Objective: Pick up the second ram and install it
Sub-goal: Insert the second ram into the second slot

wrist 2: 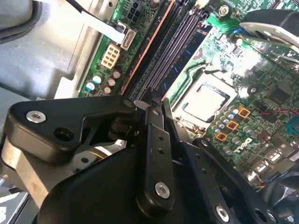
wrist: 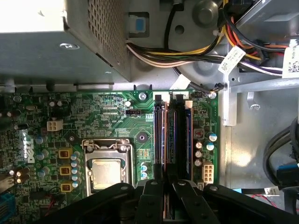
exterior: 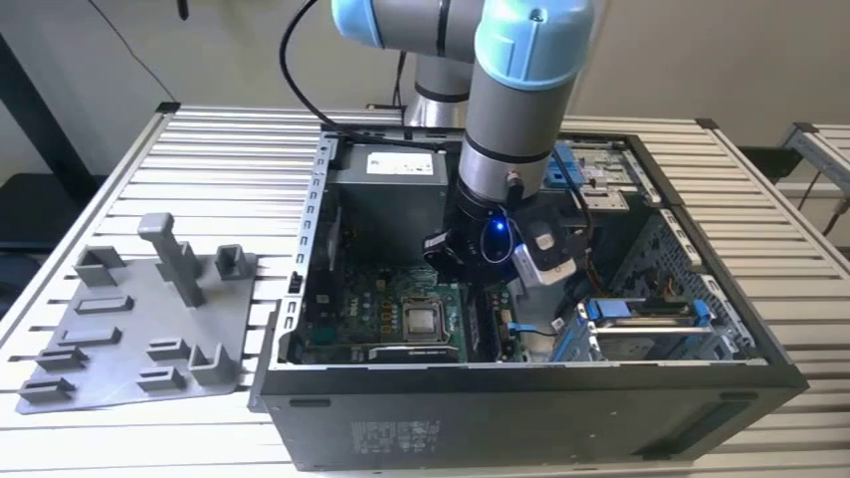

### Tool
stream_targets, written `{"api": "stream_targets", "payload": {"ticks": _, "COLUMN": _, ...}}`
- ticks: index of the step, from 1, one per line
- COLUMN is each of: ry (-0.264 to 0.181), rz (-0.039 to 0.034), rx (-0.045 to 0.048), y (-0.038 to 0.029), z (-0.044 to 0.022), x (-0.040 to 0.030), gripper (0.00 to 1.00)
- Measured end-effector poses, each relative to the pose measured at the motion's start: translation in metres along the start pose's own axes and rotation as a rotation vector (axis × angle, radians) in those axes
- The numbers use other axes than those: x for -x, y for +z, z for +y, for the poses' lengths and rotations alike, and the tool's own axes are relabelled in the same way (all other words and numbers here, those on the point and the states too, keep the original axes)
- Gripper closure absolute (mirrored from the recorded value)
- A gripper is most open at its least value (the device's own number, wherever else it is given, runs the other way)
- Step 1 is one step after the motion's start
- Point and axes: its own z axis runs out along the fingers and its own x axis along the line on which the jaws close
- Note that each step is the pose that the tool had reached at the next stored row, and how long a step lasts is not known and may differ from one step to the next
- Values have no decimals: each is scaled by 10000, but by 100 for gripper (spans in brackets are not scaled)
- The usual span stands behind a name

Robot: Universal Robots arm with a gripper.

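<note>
The gripper (wrist: 161, 196) is down inside the open computer case (exterior: 531, 383), its black fingers (wrist 2: 156, 140) drawn close together over the bank of long memory slots (wrist: 172, 135) on the motherboard (wrist: 103, 121). A thin reddish-brown edge shows between the fingers in the first wrist view; this is probably the second ram (wrist: 165, 207), pinched edge-on and standing in line with a slot, though how deep it sits cannot be told. To do this step well, the stick should stay square to the slot, with pressure straight down and even along its length. Just beside the gripper lies the processor socket (wrist: 106, 170); well apart, outside the case, stands the grey fixture (exterior: 139, 329).
</note>
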Motion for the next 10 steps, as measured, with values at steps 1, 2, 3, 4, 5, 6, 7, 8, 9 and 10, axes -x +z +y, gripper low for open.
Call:
{"api": "stream_targets", "payload": {"ticks": 1, "ry": 0, "rz": 0, "rx": -1, "y": 0, "z": 0, "x": 0, "gripper": 86}}
{"api": "stream_targets", "payload": {"ticks": 2, "ry": 0, "rz": 1, "rx": 0, "y": 0, "z": 0, "x": 0, "gripper": 86}}
{"api": "stream_targets", "payload": {"ticks": 3, "ry": 0, "rz": 1, "rx": 0, "y": 0, "z": 0, "x": 0, "gripper": 86}}
{"api": "stream_targets", "payload": {"ticks": 4, "ry": 0, "rz": 1, "rx": 0, "y": 0, "z": 0, "x": 0, "gripper": 86}}
{"api": "stream_targets", "payload": {"ticks": 5, "ry": 0, "rz": 1, "rx": 0, "y": 0, "z": 0, "x": 0, "gripper": 86}}
{"api": "stream_targets", "payload": {"ticks": 6, "ry": -1, "rz": 1, "rx": 0, "y": 0, "z": 0, "x": 0, "gripper": 86}}
{"api": "stream_targets", "payload": {"ticks": 7, "ry": 0, "rz": 1, "rx": 0, "y": 0, "z": 0, "x": 0, "gripper": 86}}
{"api": "stream_targets", "payload": {"ticks": 8, "ry": -2, "rz": 3, "rx": 1, "y": 0, "z": -1, "x": 4, "gripper": 86}}
{"api": "stream_targets", "payload": {"ticks": 9, "ry": -2, "rz": 3, "rx": 2, "y": 1, "z": -4, "x": 9, "gripper": 86}}
{"api": "stream_targets", "payload": {"ticks": 10, "ry": -6, "rz": 3, "rx": 1, "y": 1, "z": -9, "x": 13, "gripper": 86}}
